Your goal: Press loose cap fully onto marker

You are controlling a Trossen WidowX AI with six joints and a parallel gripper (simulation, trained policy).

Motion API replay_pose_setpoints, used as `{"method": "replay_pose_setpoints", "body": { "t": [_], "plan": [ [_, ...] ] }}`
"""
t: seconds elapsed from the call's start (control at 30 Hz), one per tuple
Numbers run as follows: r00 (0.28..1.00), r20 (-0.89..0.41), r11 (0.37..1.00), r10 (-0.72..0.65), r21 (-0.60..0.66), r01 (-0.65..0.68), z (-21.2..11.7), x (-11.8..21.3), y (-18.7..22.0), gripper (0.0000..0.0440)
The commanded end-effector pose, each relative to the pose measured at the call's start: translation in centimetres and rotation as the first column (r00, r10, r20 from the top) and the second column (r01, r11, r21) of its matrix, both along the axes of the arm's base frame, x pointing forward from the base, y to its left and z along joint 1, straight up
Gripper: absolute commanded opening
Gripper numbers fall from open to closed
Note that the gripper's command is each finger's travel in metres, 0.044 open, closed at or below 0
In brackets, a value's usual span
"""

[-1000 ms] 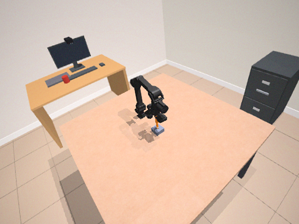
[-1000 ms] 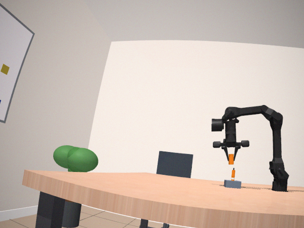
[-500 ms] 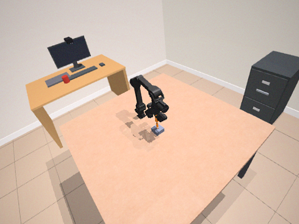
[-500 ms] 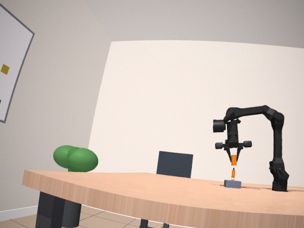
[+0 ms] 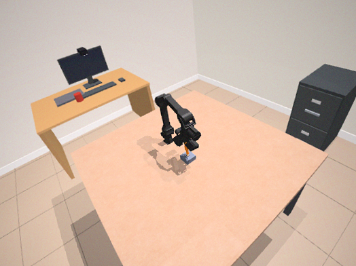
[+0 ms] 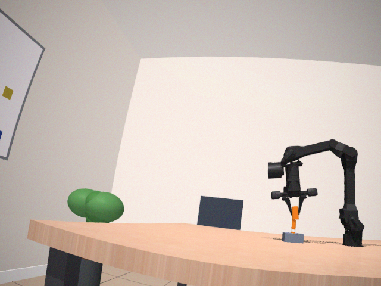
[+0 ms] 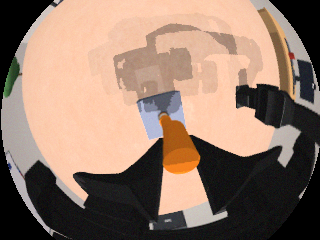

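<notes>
My gripper [image 6: 295,214] [image 7: 176,140] is shut on the orange cap [image 6: 294,211] [image 7: 181,150] and holds it above the holder block. The blue-grey holder block [image 5: 190,160] [image 6: 292,238] [image 7: 150,126] sits on the table. The orange marker [image 6: 293,224] stands in the block with a pale band low on it. The cap's lower end is at the marker's upper end in the exterior view. The cap and the marker lean slightly at different angles there. Whether the marker's tip is inside the cap cannot be told; the cap hides most of the marker in the wrist view.
The arm's base stands on the table [image 5: 199,212] [image 6: 153,240] behind the block in the top view. A desk [image 5: 50,116] with a monitor and a red cup, and a dark cabinet [image 5: 313,110], stand beyond the table. A green plant [image 6: 104,207] shows past the table in the exterior view.
</notes>
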State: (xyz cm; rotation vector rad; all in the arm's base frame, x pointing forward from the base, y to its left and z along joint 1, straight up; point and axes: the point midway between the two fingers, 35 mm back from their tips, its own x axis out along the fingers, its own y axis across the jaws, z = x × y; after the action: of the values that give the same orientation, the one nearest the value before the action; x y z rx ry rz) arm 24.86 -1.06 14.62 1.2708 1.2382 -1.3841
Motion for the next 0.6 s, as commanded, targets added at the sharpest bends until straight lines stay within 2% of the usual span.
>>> {"method": "replay_pose_setpoints", "body": {
  "t": [0.0, 0.57],
  "plan": [
    [1.0, -0.02, 1.0, 0.01, 0.012, -0.01, -1.1, -0.2, 0.1, 0.0027],
    [0.997, -0.047, 0.997, 0.064, 0.033, -0.063, -4.6, -0.7, 0.1, 0.0023]
  ]
}}
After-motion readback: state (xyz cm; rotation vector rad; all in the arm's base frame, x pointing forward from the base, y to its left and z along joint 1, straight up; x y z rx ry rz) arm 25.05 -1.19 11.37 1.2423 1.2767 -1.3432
